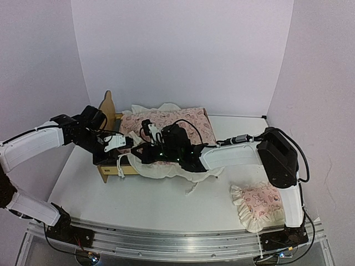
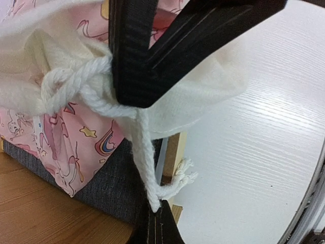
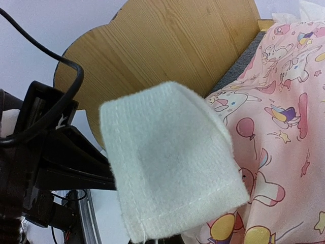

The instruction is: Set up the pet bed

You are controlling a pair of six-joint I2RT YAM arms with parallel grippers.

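Pet bed (image 1: 112, 170) stands on the white table (image 1: 144, 205), left of centre in the top view. Its bear-ear headboard (image 3: 167, 46) rises at the upper left end, and its light wooden edge shows at the lower left below the arms. From the left wrist, the dark grey base (image 2: 109, 185) and a strip of plywood show at the lower left of the frame.

The pink printed mattress cushion (image 1: 177, 122) lies over the frame. It stretches toward the upper right of the top view, and its pale edging spills over the near side of the bed onto the table.

Both arms meet at the bed's near left end. The left gripper (image 2: 156, 226) sits at the bottom edge of its own view, fingers pressed together on the tip of a white cord (image 2: 144, 147). The cord runs up to a looped knot against the cushion. The right gripper (image 2: 136, 99) comes in from the top of that same frame, its black fingers converging to a point on the cream ruffle (image 3: 167, 162). In the right wrist view a flap of this ruffle stands up in front of the headboard and hides the fingers.

A small pink ruffled pillow (image 1: 258, 202) lies at the lower right of the top view, well apart from the bed and beside the right arm's base.
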